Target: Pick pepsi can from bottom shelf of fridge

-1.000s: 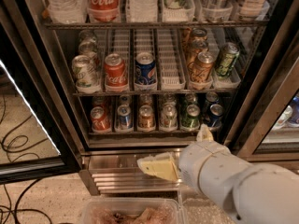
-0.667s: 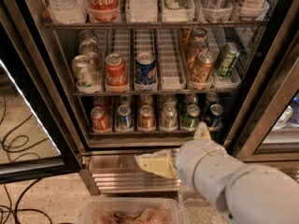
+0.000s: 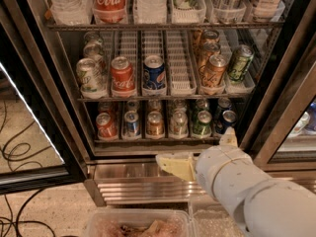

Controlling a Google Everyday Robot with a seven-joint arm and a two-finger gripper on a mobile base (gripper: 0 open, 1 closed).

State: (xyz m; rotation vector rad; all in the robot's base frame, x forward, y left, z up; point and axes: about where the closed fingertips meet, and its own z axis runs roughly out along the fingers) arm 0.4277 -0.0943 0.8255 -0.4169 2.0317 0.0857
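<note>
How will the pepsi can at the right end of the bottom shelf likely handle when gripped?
The pepsi can is small, so probably light, though fullness is unseen. Its smooth round side may slip, and roll if tipped. A green can stands close beside it and could get nudged. The gripper is below the bottom shelf, outside the fridge.

Gripper [image 3: 181, 165] low, right of centre
</note>
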